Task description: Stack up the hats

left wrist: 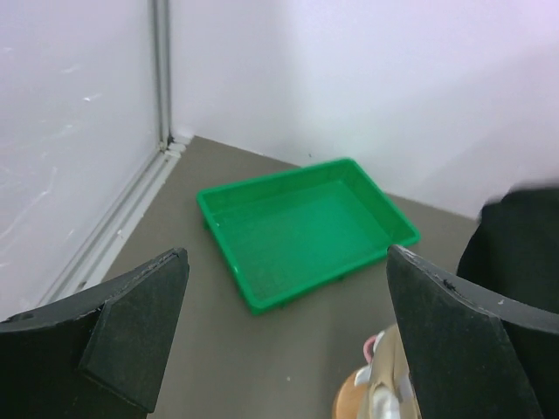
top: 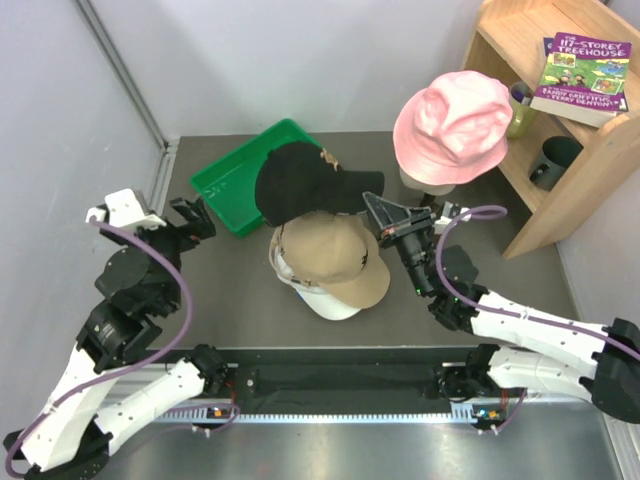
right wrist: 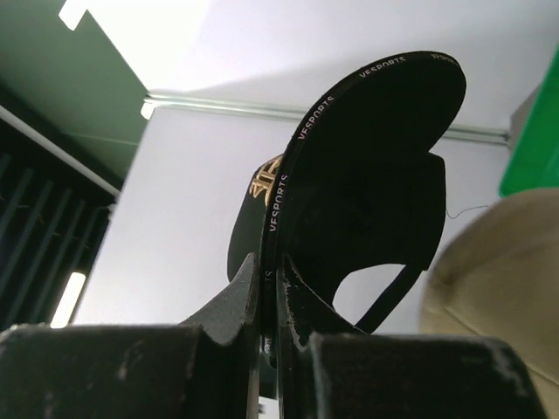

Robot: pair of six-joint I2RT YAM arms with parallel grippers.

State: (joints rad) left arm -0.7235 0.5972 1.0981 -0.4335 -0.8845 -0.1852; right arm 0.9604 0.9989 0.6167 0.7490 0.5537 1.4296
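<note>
A black cap (top: 295, 180) hangs in the air over a tan cap (top: 335, 262), which lies on a white cap (top: 330, 303) at the table's middle. My right gripper (top: 372, 205) is shut on the black cap's peak; in the right wrist view the fingers (right wrist: 249, 288) pinch the peak's edge (right wrist: 376, 175), with the tan cap (right wrist: 498, 279) at lower right. A pink hat (top: 452, 125) sits on a stand at the back right. My left gripper (top: 192, 222) stands open and empty at the left, its fingers (left wrist: 131, 323) wide apart over bare table.
A green tray (top: 245, 175) lies at the back left, also in the left wrist view (left wrist: 306, 227). A wooden shelf (top: 590, 150) at the right holds a book (top: 583, 75), a green mug and a black cup (top: 556, 160). Walls close in the left and back.
</note>
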